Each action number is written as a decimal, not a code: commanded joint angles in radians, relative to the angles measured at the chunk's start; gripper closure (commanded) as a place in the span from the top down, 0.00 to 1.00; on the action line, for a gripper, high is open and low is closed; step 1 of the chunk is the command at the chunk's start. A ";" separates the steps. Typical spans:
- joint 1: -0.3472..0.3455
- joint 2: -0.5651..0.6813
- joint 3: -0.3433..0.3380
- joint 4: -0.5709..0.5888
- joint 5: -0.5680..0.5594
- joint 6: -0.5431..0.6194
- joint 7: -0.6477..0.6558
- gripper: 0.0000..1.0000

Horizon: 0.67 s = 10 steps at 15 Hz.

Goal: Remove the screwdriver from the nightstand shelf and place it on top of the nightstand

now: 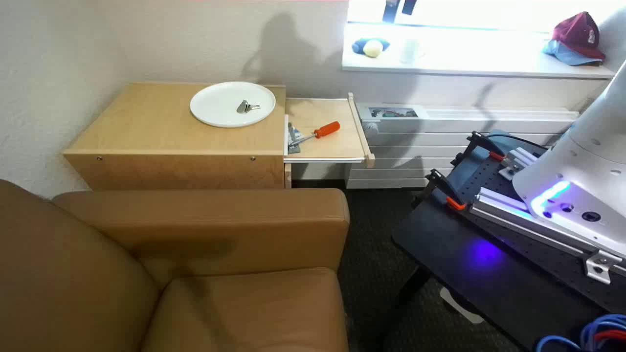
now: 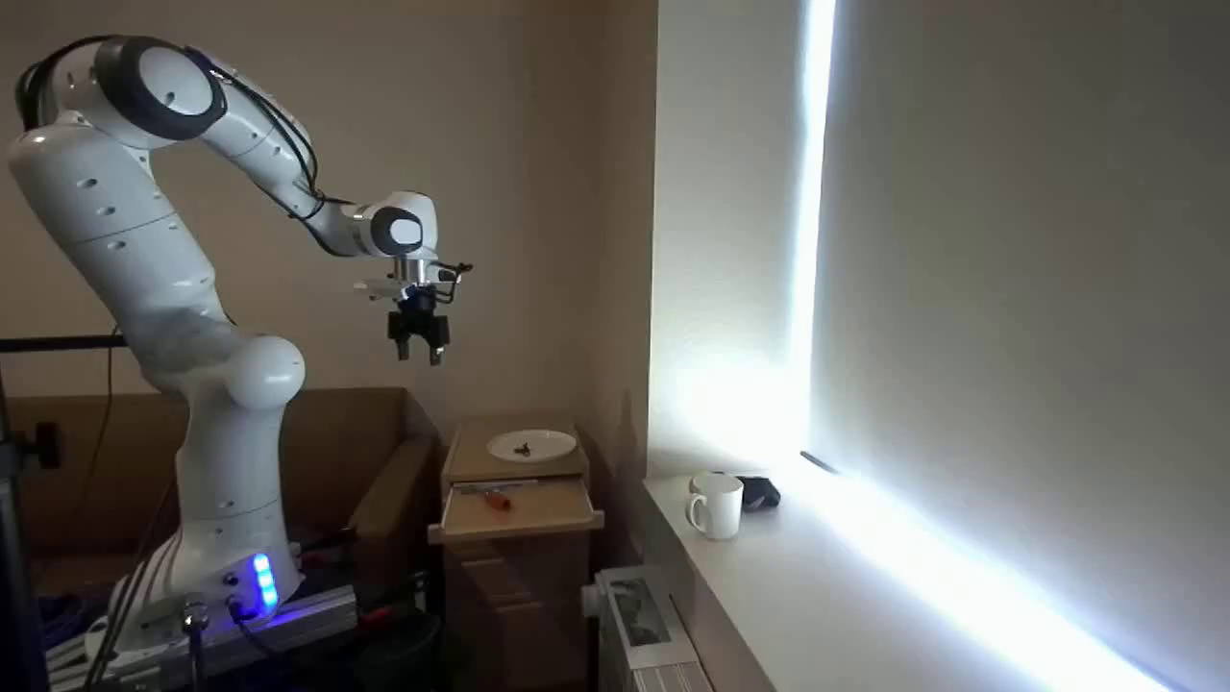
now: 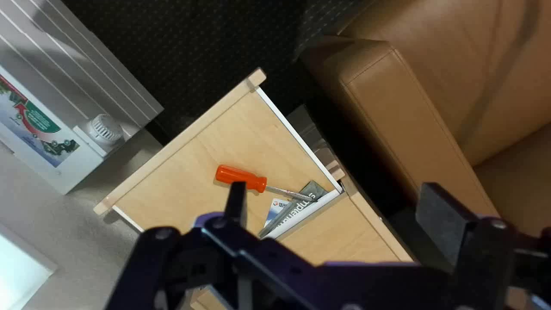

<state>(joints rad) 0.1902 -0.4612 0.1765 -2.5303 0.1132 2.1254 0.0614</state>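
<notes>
The screwdriver, with an orange-red handle and thin metal shaft, lies on the pulled-out nightstand shelf. It shows in both exterior views (image 1: 326, 129) (image 2: 497, 500) and in the wrist view (image 3: 241, 178). Its shaft tip rests over grey packaging near the cabinet. The shelf (image 1: 332, 108) (image 2: 543, 509) (image 3: 254, 133) is a light wood board extending from the nightstand (image 1: 142, 117) (image 2: 469, 457) (image 3: 335, 226). My gripper (image 2: 420, 356) is open and empty, pointing down, well above the nightstand. In the wrist view the gripper (image 3: 338, 206) has its fingers wide apart, one overlapping the handle's lower edge in the picture.
A white plate (image 1: 215, 110) (image 2: 533, 445) with keys (image 1: 247, 106) stands on the nightstand top. Grey packaging (image 3: 297, 209) and a small card (image 3: 275, 208) lie on the shelf. A brown armchair (image 1: 220, 215) and a radiator (image 1: 440, 127) are nearby. A mug (image 2: 716, 506) stands on the windowsill.
</notes>
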 commanded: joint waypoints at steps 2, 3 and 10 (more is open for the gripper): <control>-0.023 0.046 -0.007 0.019 0.029 0.019 0.073 1.00; -0.026 0.085 -0.047 0.040 0.065 -0.019 0.041 1.00; -0.144 0.279 -0.099 -0.076 0.071 0.274 0.251 1.00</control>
<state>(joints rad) 0.0643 -0.2636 0.0692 -2.5656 0.1458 2.2947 0.2174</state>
